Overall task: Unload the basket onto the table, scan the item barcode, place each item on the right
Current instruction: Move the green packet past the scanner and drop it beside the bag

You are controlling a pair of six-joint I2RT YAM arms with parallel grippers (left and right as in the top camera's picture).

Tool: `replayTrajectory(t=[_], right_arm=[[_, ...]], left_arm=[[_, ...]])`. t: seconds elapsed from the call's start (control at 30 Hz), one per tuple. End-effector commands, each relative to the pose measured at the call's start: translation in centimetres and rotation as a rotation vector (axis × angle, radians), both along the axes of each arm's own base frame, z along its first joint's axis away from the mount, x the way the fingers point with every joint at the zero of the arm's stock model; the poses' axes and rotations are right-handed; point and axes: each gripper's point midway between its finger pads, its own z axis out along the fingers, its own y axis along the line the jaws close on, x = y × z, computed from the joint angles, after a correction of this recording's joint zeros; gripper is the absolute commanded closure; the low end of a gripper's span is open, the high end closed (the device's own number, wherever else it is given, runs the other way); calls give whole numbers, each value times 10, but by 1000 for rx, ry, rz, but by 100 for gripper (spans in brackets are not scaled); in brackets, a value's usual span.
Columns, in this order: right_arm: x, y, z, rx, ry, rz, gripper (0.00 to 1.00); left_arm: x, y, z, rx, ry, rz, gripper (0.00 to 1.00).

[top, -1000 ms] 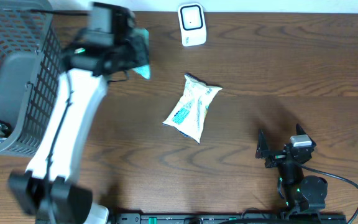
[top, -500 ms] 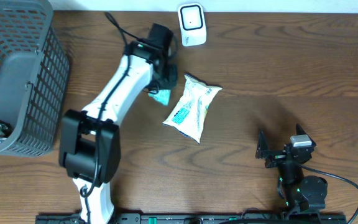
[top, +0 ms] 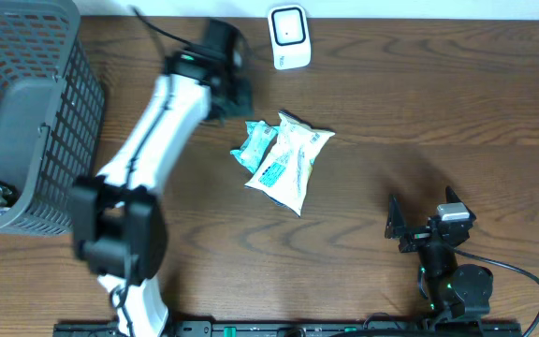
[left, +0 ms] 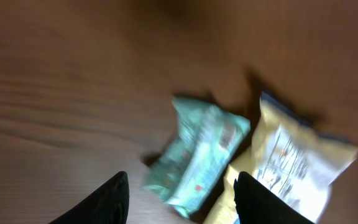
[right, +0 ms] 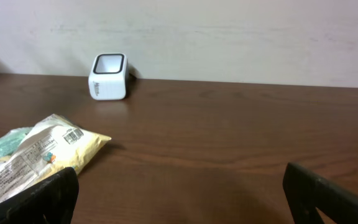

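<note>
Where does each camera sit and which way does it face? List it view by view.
Overhead: above the wooden table, looking straight down; both arms show, left gripper and right gripper.
Left wrist: on the left arm, looking down at the teal plastic packet; its open fingers show.
Right wrist: low over the table, facing the white boxy scanner; its open fingers show.
Shared: all three see the white-and-yellow crinkly packet.

No words or numbers are legible. The white packet [right: 42, 149] carries a barcode [right: 72, 134] and small print, all too blurred to read.
</note>
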Motion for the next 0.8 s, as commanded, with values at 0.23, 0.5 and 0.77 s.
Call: replayTrajectory(t=[0.23,0.5,0.77], right_arm=[[0,-1,-1,9,4,-5,1],[0,-1,-1,9,4,-5,1],[0,-1,-1,9,4,-5,1]], left_arm=[[-12,227,184,142,-492,530,36],[-80,360,143,138,-322,1001,35],[-136,412,55,264,7,1270,34]])
